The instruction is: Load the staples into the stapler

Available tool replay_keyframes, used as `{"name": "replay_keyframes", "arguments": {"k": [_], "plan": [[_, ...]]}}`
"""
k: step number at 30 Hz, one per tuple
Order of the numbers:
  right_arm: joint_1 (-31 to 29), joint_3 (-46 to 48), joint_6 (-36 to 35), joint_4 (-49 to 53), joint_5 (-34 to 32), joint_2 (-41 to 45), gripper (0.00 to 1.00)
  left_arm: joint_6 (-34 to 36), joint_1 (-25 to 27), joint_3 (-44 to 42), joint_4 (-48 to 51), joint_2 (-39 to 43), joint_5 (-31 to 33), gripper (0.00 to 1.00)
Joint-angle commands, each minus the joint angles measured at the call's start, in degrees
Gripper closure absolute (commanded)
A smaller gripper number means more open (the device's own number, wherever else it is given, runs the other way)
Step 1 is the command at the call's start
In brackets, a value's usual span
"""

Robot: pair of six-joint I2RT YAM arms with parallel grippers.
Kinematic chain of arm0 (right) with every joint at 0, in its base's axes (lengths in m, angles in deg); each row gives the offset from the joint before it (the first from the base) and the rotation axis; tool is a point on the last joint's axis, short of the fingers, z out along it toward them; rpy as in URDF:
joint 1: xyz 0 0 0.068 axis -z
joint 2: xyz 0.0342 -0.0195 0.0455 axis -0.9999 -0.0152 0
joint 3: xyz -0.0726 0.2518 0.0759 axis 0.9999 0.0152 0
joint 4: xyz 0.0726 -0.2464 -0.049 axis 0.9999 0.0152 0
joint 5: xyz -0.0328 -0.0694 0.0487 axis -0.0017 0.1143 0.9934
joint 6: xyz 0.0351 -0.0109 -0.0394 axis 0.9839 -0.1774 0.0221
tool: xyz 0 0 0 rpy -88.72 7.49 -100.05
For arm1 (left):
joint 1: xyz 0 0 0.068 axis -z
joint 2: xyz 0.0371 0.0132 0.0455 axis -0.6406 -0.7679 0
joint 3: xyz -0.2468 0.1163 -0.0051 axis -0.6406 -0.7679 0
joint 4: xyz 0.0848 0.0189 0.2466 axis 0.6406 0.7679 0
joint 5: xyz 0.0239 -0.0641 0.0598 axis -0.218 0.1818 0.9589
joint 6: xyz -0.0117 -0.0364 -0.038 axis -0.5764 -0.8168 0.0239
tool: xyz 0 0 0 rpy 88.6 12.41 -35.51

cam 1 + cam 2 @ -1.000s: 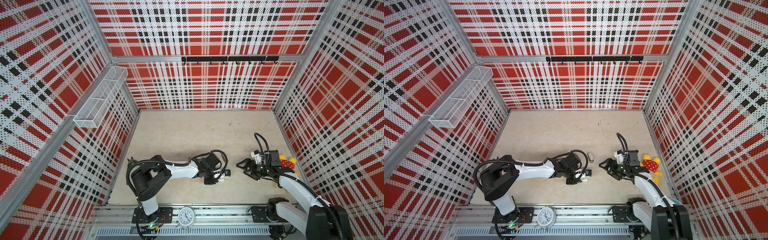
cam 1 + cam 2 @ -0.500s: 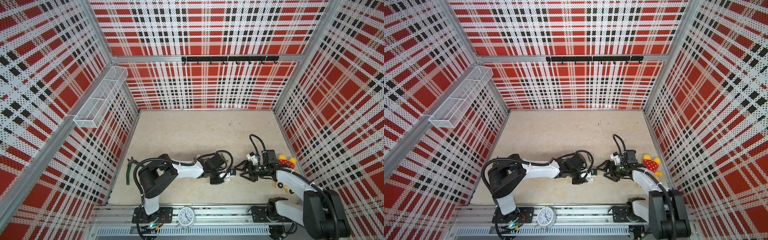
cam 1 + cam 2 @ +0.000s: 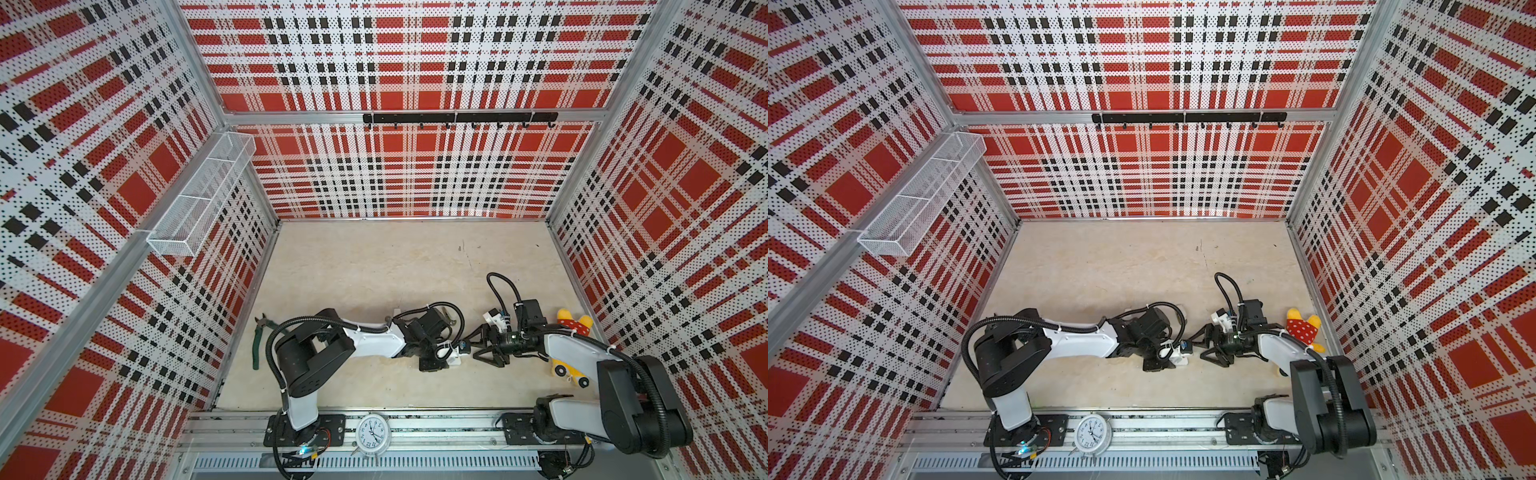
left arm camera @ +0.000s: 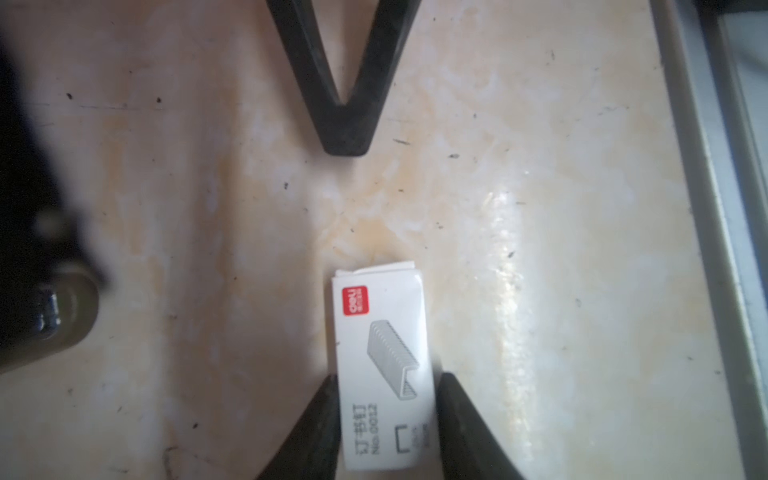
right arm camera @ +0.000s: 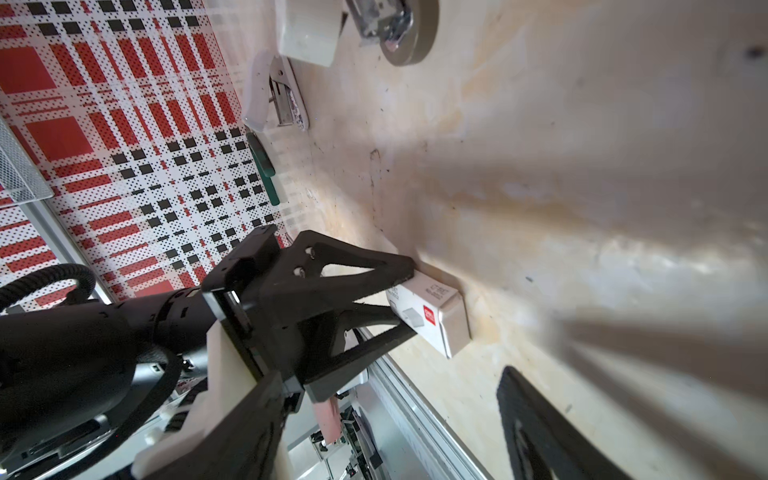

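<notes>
As the right hand (image 3: 478, 345) has swung in from the right side to the middle of the worktop (image 3: 374, 270), spread wide and carrying nothing, the left hand (image 4: 388, 378) has brought the staple box (image 4: 380, 353) rightward to meet it and grips it by one end. The staples themselves are not seen, presumably still inside. The stapler (image 5: 276, 97) lies untouched, farther left. Drawing the tray out of the box looks like the next step.

beige tabletop (image 3: 374, 270), staple box (image 4: 382, 370), stapler (image 5: 282, 104), pliers (image 3: 257, 347)
</notes>
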Motion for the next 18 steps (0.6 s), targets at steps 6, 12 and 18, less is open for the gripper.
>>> {"name": "replay_keyframes", "arguments": {"k": [6,12,18], "plan": [[-2.47,1.52,4.30,-9.92,2.20,-2.38,0.19,-1.23,-0.67,-1.04,-0.29,-0.30,-0.33,0.62],[-3.92,1.67,4.74,-11.16,1.89,-4.64,0.20,-1.38,-0.67,-1.82,-1.09,-0.51,-0.56,0.62],[-5.65,2.09,5.49,-11.90,1.62,-5.95,0.21,-1.38,-0.67,-2.52,-2.22,-0.64,-0.53,0.63]]}}
